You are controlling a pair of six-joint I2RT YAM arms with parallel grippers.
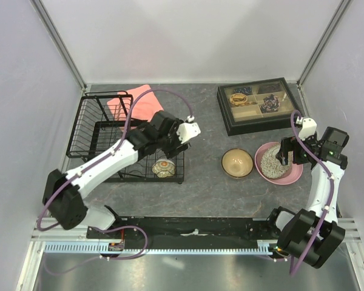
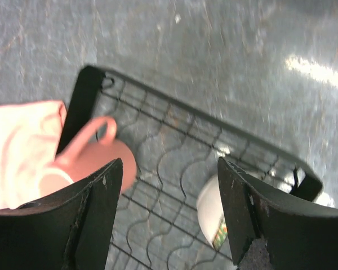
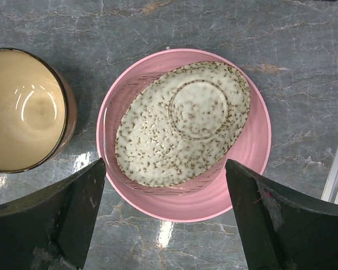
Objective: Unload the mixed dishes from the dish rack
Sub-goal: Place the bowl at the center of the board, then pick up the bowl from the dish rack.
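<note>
**Dish rack unloading: items in view**

We are holding the left gripper [image 2: 169, 169], jaws apart, over the dish rack [image 1: 88, 130], with the pink mug [image 2: 96, 160] lying on the rack base at the gripper's 9 o'clock. We are hovering the right gripper [image 3: 164, 169], jaws apart, above the grey speckled bowl [image 3: 180, 124], which is sitting upturned on the pink plate [image 3: 253, 152]. The brown bowl [image 3: 22, 109] is standing at the plate's 9 o'clock.

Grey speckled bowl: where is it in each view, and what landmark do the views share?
Top external: right of centre, the grey speckled bowl lies on the pink plate.
Left wrist: not in it.
Right wrist: picture centre, upside down on the plate.
Shared landmark: the brown bowl just left of the plate in both those views.
</note>
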